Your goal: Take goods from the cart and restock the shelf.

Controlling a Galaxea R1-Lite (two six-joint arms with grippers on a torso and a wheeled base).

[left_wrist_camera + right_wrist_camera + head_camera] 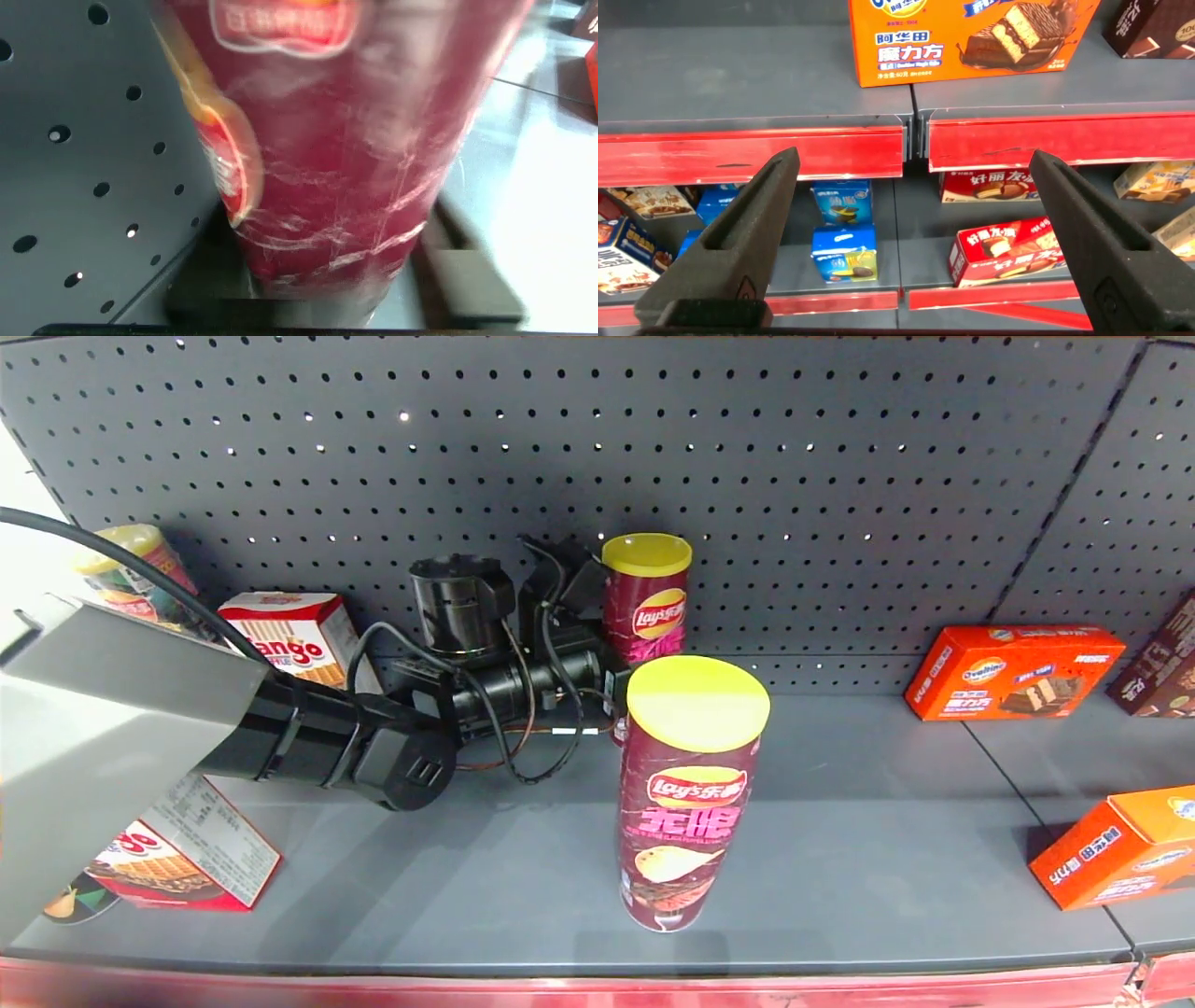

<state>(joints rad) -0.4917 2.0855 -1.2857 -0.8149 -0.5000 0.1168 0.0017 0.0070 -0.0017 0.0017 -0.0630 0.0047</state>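
Two maroon chip cans with yellow lids stand upright on the grey shelf (887,821). The front can (686,793) is near the shelf's middle. The rear can (646,597) stands against the pegboard back. My left arm comes in from the left, and my left gripper (611,700) is at the rear can's lower part, half hidden behind the front can. Up close, the rear can (327,168) sits between the dark fingers (210,294), which are opening. My right gripper (915,280) hangs open in front of the lower shelves, holding nothing.
Wafer boxes (299,635) (177,859) and another can (131,569) are at the shelf's left. Orange boxes (1013,667) (1120,845) and a brown box (1162,663) are at the right. There is bare shelf between the front can and the orange boxes. The shelf has a red front lip (597,989).
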